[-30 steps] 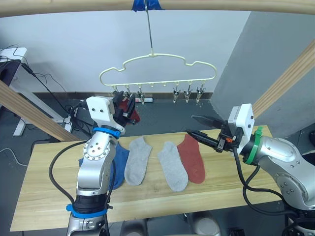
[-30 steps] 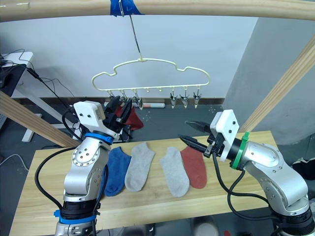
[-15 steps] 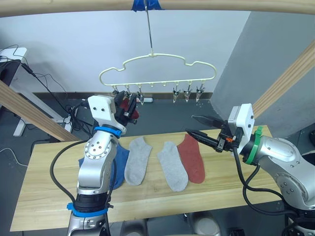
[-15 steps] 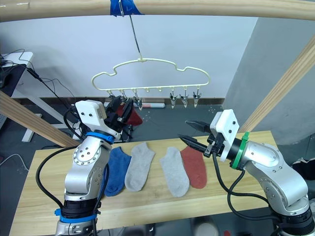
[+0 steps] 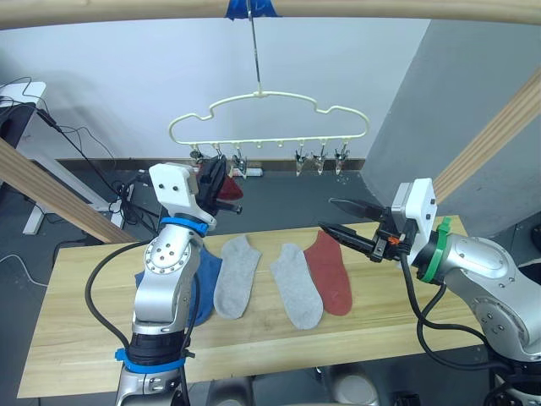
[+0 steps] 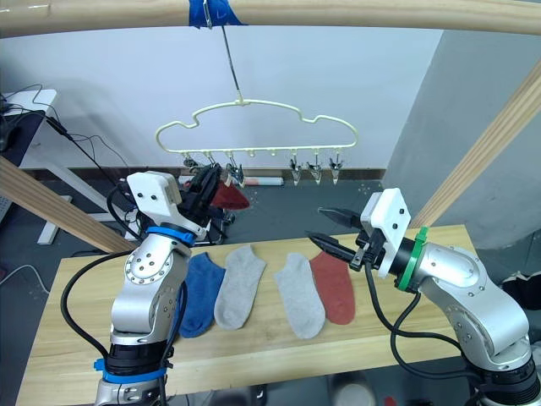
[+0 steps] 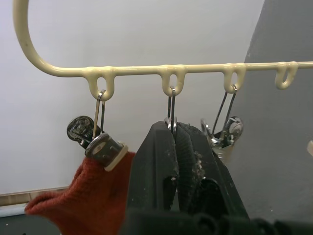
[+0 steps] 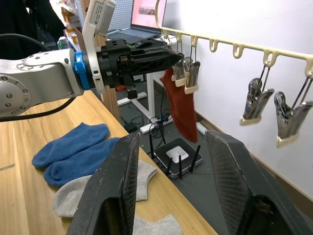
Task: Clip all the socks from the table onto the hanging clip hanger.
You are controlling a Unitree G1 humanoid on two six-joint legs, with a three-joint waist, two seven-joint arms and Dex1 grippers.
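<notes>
Left gripper [image 7: 175, 128] closed at clip hanger [image 5: 269, 115]; right gripper [image 5: 336, 216] open above table [image 5: 76, 334] edge.

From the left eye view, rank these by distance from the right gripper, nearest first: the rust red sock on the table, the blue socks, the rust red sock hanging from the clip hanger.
1. Rust red sock on the table: just below the right gripper.
2. Hanging rust red sock: across at the hanger's left end.
3. Blue socks: far left, partly behind the left arm.

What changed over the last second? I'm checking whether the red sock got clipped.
The left gripper closed at the pale-yellow wire clip hanger; the rust-red knit sock now hangs from a silver metal clip. The right gripper and the socks lying on the light wooden table stayed put.
</notes>
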